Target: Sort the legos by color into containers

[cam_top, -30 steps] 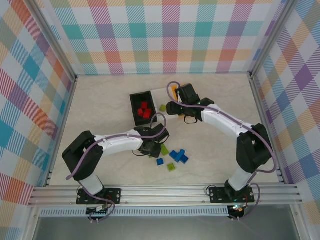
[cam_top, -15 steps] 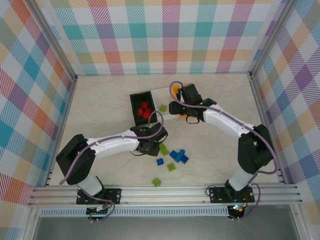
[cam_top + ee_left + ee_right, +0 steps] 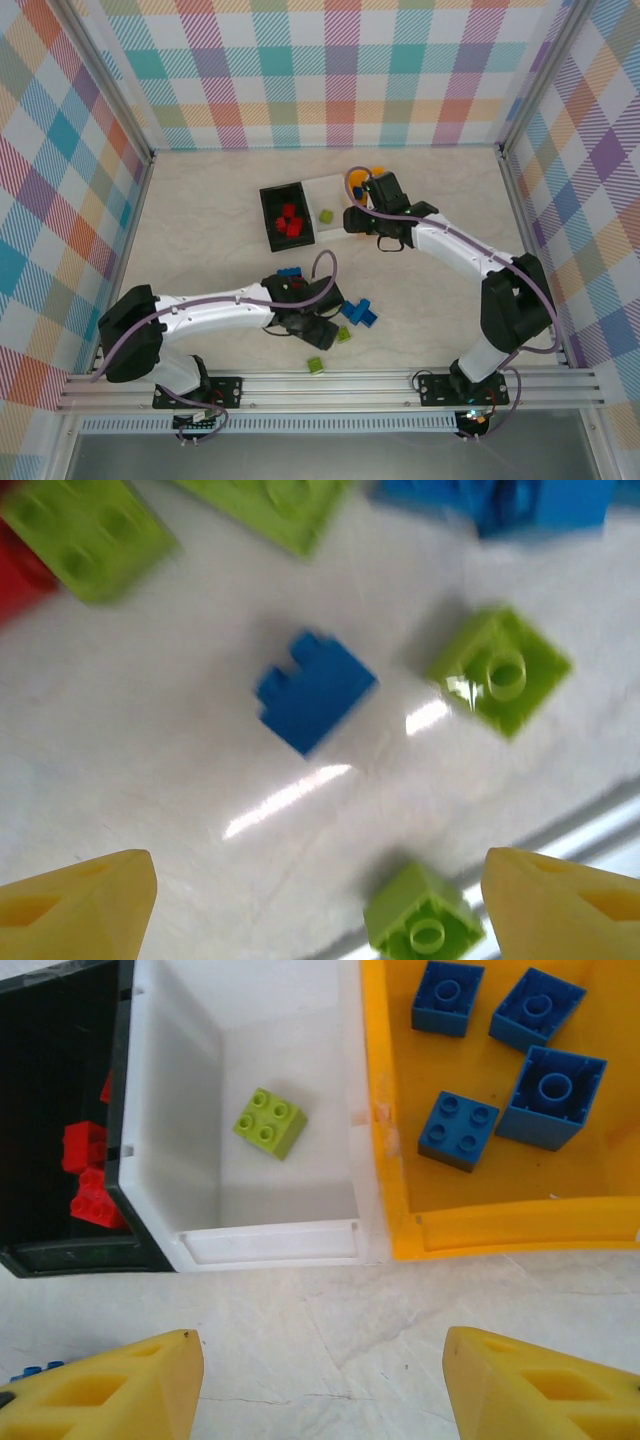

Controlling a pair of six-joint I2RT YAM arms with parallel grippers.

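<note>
Both left gripper [image 3: 318, 885] and right gripper [image 3: 320, 1360] hold jaws wide apart, empty.

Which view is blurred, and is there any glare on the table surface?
Left wrist view: blurred, the blue brick has smeared edges, and white glare streaks cross the table below it. Right wrist view: sharp, the studs on the green brick in the white bin read clearly, no strong glare. Top external view: even light, no blur.
</note>
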